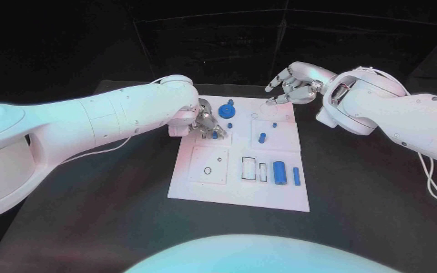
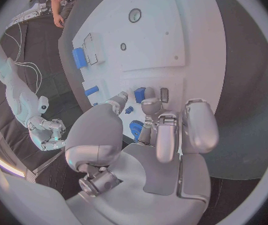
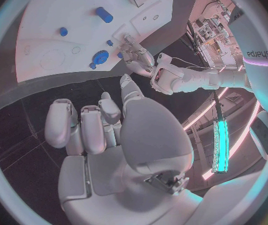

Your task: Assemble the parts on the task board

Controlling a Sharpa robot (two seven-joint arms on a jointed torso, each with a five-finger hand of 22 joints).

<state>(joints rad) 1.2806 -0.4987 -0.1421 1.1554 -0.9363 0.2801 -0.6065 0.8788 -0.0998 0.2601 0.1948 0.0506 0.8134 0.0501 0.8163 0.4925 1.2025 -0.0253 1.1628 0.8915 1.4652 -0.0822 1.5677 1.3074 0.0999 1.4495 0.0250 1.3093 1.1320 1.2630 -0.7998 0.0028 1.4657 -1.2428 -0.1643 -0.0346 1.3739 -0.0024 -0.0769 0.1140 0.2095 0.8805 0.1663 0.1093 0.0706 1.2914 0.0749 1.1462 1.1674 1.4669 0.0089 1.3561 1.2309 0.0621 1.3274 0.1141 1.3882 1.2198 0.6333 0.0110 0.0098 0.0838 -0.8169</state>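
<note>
The white task board lies mid-table. My left hand rests on its far left corner, and its thumb and a finger are open around a small blue part, seen at the fingertips beside a slot. A blue gear-like part and a tiny blue piece sit close by. Another blue peg stands mid-board. A blue cylinder and a thin blue bar lie at the near right. My right hand hovers over the far right corner, fingers loosely bent, holding nothing.
Outlined recesses and small holes mark the board's near left, and two rectangular slots sit beside the cylinder. Black table surrounds the board on all sides. The right wrist view shows my left hand by the gear.
</note>
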